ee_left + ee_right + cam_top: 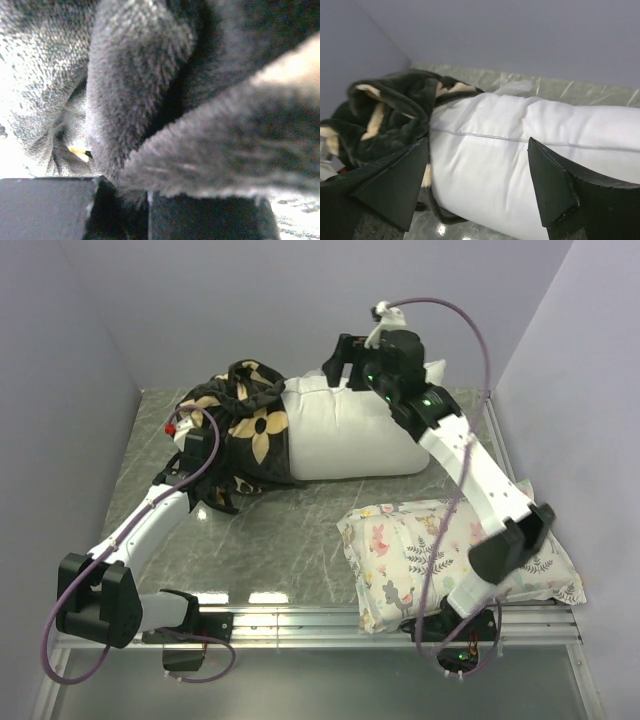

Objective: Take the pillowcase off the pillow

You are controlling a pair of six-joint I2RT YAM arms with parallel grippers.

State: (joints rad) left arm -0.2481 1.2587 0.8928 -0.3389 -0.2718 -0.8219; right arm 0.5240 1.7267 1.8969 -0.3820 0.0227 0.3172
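Top external: the pillow (350, 435) lies lengthwise left-to-right at upper centre, with the pillowcase (240, 430) bunched over its left end. My left gripper (122, 192) pinches that fabric. My right gripper (477, 150), spread, hovers over the bare part.

Left gripper (122, 200): fingertips buried in the pillowcase (150, 100), whose pile fills the wrist view out of focus; the fold is seemingly pinched between them. Pillow (350, 435): left end hidden inside the pillowcase, far edge partly behind the right arm (470, 460).

Pillowcase (243, 430) around left end of pillow (350, 438)
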